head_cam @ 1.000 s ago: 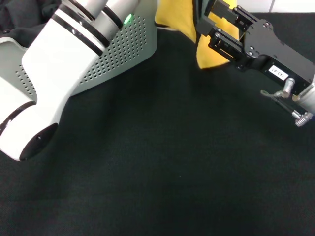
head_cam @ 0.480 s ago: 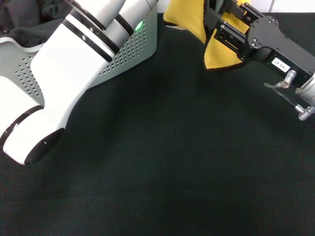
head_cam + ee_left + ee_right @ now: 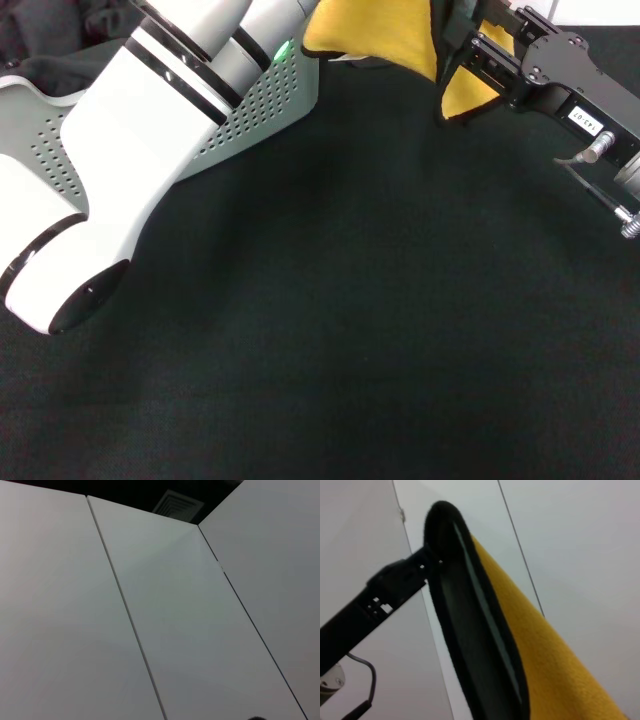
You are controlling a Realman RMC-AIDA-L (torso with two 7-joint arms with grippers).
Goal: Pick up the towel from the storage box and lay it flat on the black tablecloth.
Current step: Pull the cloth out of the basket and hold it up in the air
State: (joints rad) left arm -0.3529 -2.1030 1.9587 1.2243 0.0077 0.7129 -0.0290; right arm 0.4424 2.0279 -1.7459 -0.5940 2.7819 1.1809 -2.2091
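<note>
1. Our right hand point(image 3: 462, 45), black and boxy at about 1 o'clock in the head view, is part open around the fleecy yellow towel with its black stitched edge point(image 3: 385, 30)
2. Over the last second that hand has sunk a little and drawn back toward 1 o'clock, and the towel has moved with it; it now hangs off the black fabric tablecloth point(image 3: 340, 330), its low corner only near the cloth
3. We judge this as the carry step: the towel is clear of the light grey perforated plastic storage box point(image 3: 262, 115), which sits at 11 o'clock, yet nothing is laid flat
4. Our left arm, white with black bands, crosses the box from 9 toward 12 o'clock; its hand is out of sight, so we cannot tell its state
5. The right wrist view shows what the head view hides: one black finger point(image 3: 470, 625) has its tip at the towel's black edge
6. The left wrist view shows only pale wall panels, nothing of the worktop
</note>
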